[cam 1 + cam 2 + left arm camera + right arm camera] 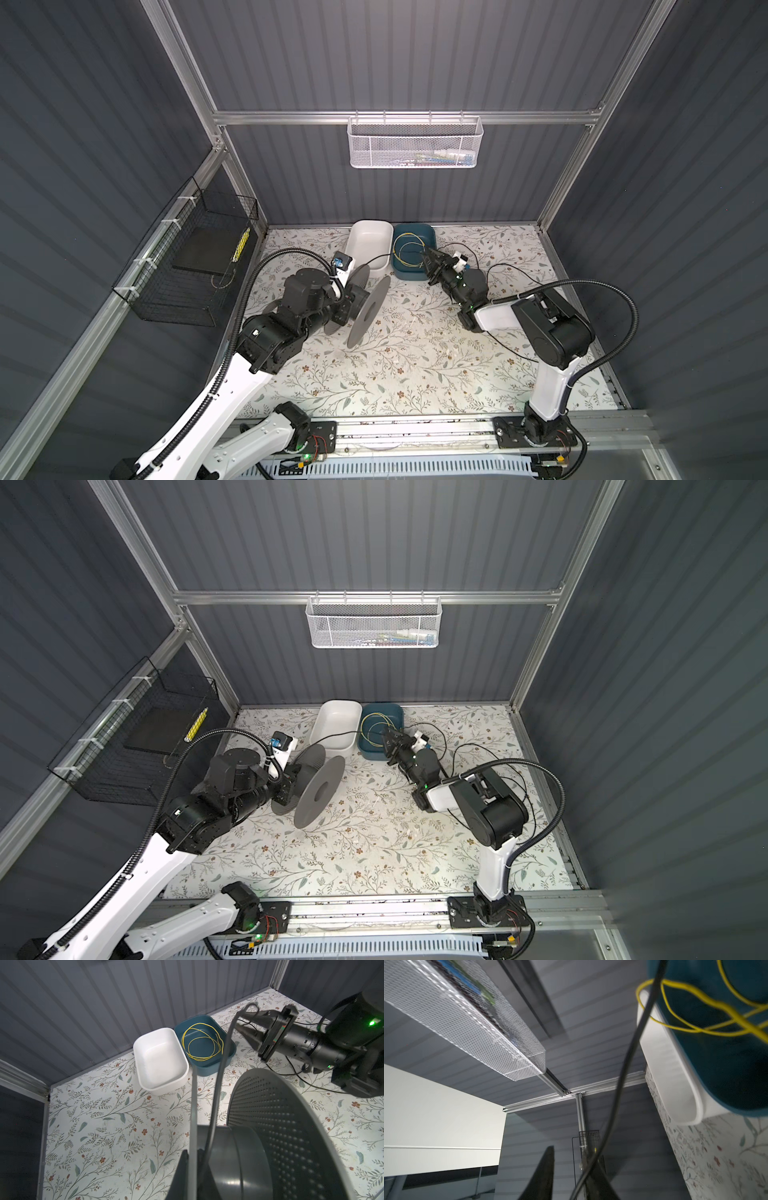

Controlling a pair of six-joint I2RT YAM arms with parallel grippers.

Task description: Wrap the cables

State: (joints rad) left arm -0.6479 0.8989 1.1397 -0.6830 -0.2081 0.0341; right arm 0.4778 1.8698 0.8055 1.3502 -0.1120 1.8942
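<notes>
— Looking at the cable (pixel 625 1068), how will it handle?
— You have a thin, light and flexible but slightly springy cord, I judge. The sheath looks smooth, so it can slide through a weak pinch. It runs from the spool (pixel 365 316) to the right gripper (pixel 241 1021) beside the blue bin (pixel 428 227). The rest lies in loose loops on the table (pixel 415 374).
— And the jaws?
— Your left gripper (pixel 193 1157) is pressed together on the spool's near flange. The right jaws stand around the cable, but I cannot tell if they pinch it.
— Where do I take hold?
— You take it on the free run near the spool, away from the yellow wire (pixel 199 1057), and keep it a little taut.
</notes>
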